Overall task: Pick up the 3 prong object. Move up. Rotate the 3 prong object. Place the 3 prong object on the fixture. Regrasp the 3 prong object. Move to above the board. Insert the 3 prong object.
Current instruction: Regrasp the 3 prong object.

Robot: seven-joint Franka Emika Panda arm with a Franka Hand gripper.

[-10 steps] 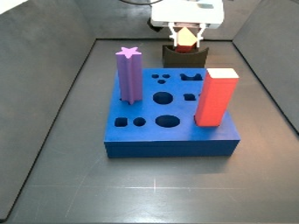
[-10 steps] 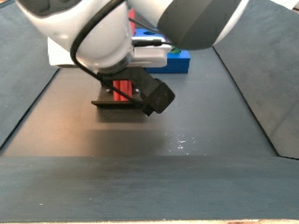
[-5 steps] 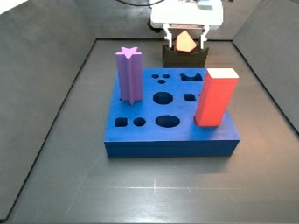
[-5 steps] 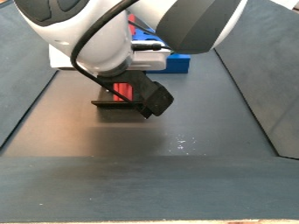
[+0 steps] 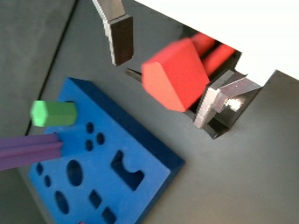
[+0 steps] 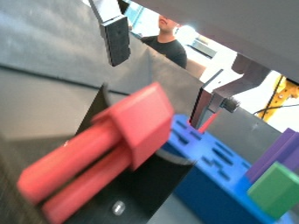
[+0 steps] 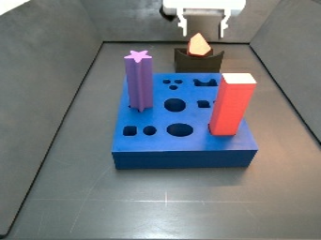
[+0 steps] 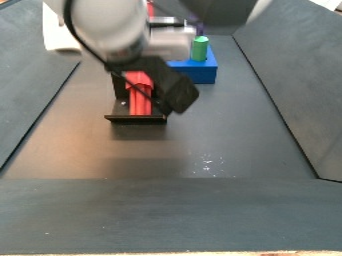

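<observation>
One second ago the gripper sat low at the fixture with its fingers around the red peg; now, in a side view, the gripper (image 7: 205,19) has lifted clear and hangs above the far end of the floor, directly over the fixture (image 7: 198,63). Its jaws stand wide apart and hold nothing. In a wrist view the two fingers (image 5: 119,39) flank the red peg (image 5: 176,75) on either side with clear gaps, touching it nowhere. The peg itself has stayed behind on the fixture: in a side view it shows as a pointed orange-red tip (image 7: 200,44) poking up out of the black block, and from the opposite side it lies sloped in the fixture's notch (image 8: 138,88). The fixture stands just beyond the far edge of the blue board (image 7: 189,156), on which the purple star post (image 7: 139,81) rises at the left and the red block (image 7: 232,104) at the right; a small green peg (image 8: 202,47) also shows at the board. This reads as the placing step done and the release complete, so the regrasp comes next: the gripper probably has to come back down and close on the peg at a new hold that suits carrying it over the board and pushing it into its matching hole.
</observation>
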